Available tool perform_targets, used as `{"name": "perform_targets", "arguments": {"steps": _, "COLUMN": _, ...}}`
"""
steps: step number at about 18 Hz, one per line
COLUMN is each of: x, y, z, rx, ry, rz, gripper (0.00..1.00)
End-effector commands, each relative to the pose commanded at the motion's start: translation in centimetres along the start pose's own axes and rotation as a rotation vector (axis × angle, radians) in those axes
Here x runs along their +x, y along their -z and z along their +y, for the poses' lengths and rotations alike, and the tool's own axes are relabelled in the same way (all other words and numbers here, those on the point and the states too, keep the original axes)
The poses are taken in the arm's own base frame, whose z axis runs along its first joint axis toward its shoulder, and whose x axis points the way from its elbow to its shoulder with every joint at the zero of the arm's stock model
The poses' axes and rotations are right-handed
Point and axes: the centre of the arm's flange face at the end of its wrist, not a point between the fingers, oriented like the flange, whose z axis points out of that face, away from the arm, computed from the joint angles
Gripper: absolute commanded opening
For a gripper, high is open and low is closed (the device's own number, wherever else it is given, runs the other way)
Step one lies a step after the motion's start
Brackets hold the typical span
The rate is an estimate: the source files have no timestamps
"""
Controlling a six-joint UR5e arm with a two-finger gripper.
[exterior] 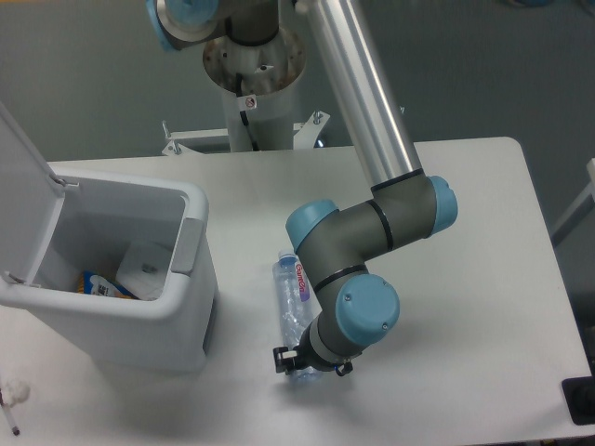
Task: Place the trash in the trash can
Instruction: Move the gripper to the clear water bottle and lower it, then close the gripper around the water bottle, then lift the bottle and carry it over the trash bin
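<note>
So the arm [372, 139] came down from the top of the frame and bent back toward the lower middle, with its blue-capped wrist joints stacked right over the clear squashed water bottle [290, 295]. The bottle lay flat on the white table [465, 204], running roughly top to bottom just right of the trash can, blue cap end pointing up the frame and the red-lettered label visible near that end. Its lower end disappeared under the wrist.

The hand [302, 364] was down at that lower end of the bottle, mostly hidden by the wrist above it. Only a bit of black hardware poked out on either side, so honestly I couldn't tell whether the fingers were spread or pinching the bottle.

The trash can [191, 307] sat at the left side of the frame, white with a rounded rim, its lid [23, 195] flipped up and leaning back toward the far left. A grey tab [189, 243] was on the rim edge nearest the bottle. Inside the can there was a white wrapper [147, 260] lying on the bottom, plus something blue and yellow [96, 284] tucked in the lower left corner.

A small white scrap [14, 394] sat on the table in the bottom left corner of the frame.
</note>
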Motion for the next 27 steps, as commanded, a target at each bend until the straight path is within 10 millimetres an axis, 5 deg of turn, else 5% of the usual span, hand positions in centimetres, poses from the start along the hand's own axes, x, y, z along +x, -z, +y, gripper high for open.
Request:
{"name": "perform_targets", "arguments": {"steps": 3, "x": 0.8, "y": 8.0, "z": 0.8, "rx": 0.128, "ry": -0.008, "rz": 0.028, "gripper": 0.17}}
{"name": "perform_targets", "arguments": {"steps": 8, "x": 1.4, "y": 18.4, "z": 1.8, "rx": 0.320, "ry": -0.021, "rz": 0.168, "gripper": 0.17}}
{"name": "perform_targets", "arguments": {"steps": 11, "x": 2.8, "y": 26.8, "z": 2.3, "rx": 0.524, "ry": -0.092, "rz": 0.231, "gripper": 0.17}}
{"name": "perform_targets", "arguments": {"steps": 17, "x": 5.6, "y": 36.7, "z": 4.9, "rx": 0.862, "ry": -0.256, "rz": 0.301, "gripper": 0.17}}
{"name": "perform_targets", "arguments": {"steps": 22, "x": 13.0, "y": 39.8, "z": 8.1, "rx": 0.899, "ry": -0.389, "rz": 0.397, "gripper": 0.18}}
{"name": "perform_targets", "arguments": {"steps": 27, "x": 18.9, "y": 36.3, "z": 9.6, "rx": 0.831, "ry": -0.461, "rz": 0.449, "gripper": 0.22}}
